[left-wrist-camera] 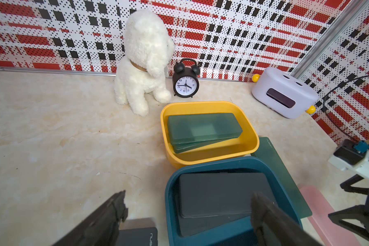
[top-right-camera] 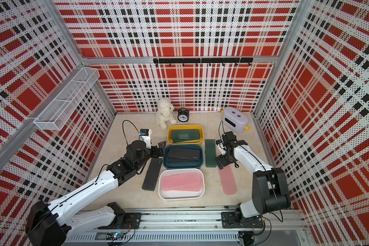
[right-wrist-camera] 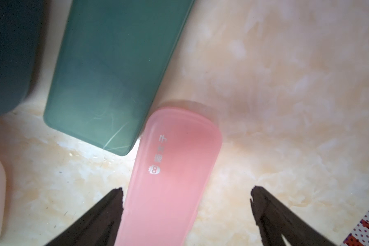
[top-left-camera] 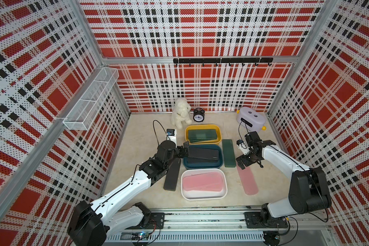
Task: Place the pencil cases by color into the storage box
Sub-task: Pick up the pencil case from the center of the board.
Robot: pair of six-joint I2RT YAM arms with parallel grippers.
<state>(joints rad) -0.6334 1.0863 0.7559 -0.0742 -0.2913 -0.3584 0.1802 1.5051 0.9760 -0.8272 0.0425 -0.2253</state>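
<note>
Marbled tabletop (top-left-camera: pixel 273 187) lies under us. Nearest sits the white tub (top-left-camera: pixel 202 197) of pink cases (top-left-camera: pixel 201 182), a loose black case (top-left-camera: pixel 172 176) to its left, a loose pink case (top-left-camera: pixel 248 183) to its right. Our right gripper (right-wrist-camera: pixel 186 192) hangs spread over that case's far end. Farther, our left gripper (left-wrist-camera: pixel 189 193) gapes across the left rim of the blue tub (top-left-camera: pixel 200 166), black cases (top-left-camera: pixel 202 156) inside; a loose green case (top-left-camera: pixel 229 153) lies alongside. Beyond, the yellow tub (top-left-camera: pixel 187 134) holds green cases (top-left-camera: pixel 202 135).

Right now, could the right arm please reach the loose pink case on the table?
Probably yes: its open pincer hangs just above that pink case, nothing between; the green case lies alongside.
</note>
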